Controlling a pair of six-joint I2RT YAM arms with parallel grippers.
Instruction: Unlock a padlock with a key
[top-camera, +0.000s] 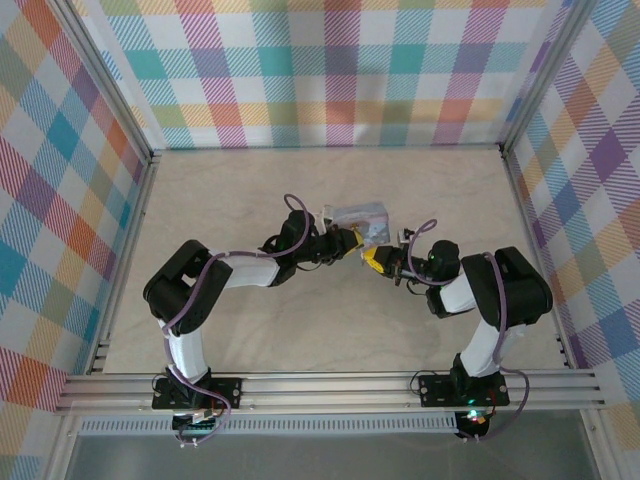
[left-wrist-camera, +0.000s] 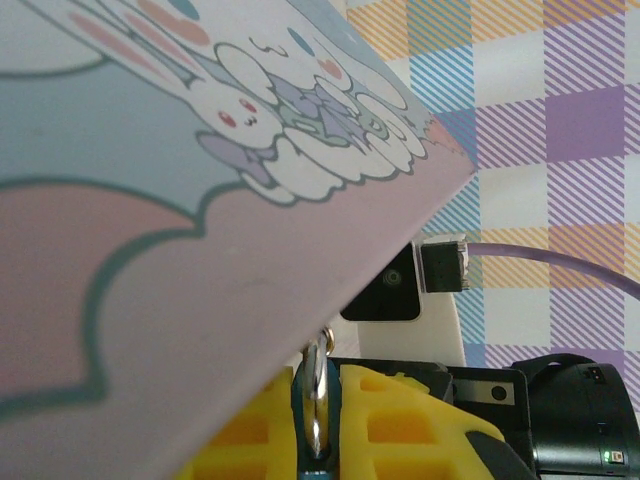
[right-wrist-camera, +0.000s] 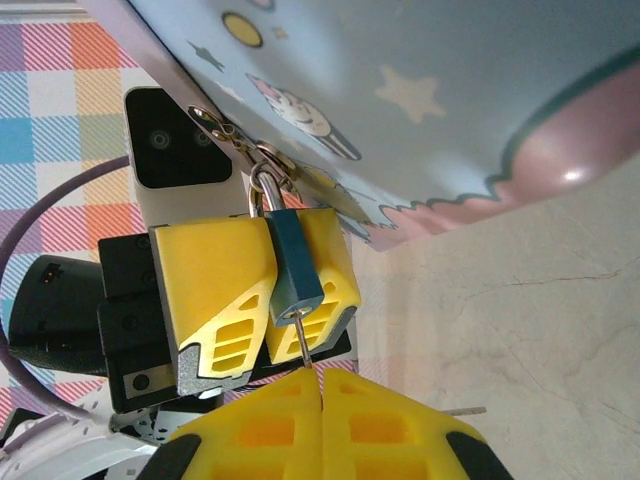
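Pinching the small blue padlock (right-wrist-camera: 294, 268) by its flat sides with the left gripper (right-wrist-camera: 285, 300), just under the hasp (right-wrist-camera: 228, 132) of the light-blue cartoon box (right-wrist-camera: 450, 90). Pressing the right gripper (right-wrist-camera: 322, 420) together on the thin key (right-wrist-camera: 303, 345), shaft tip at the keyhole. Probably hard, slick, light metal: clamp the body firmly, twist the key gently near its head to avoid bending.

A robot test cell in a lab: pastel plaid fabric walls (top-camera: 340, 70) enclose a pale marble-look counter (top-camera: 300, 330) edged by aluminium rails (top-camera: 330, 385).
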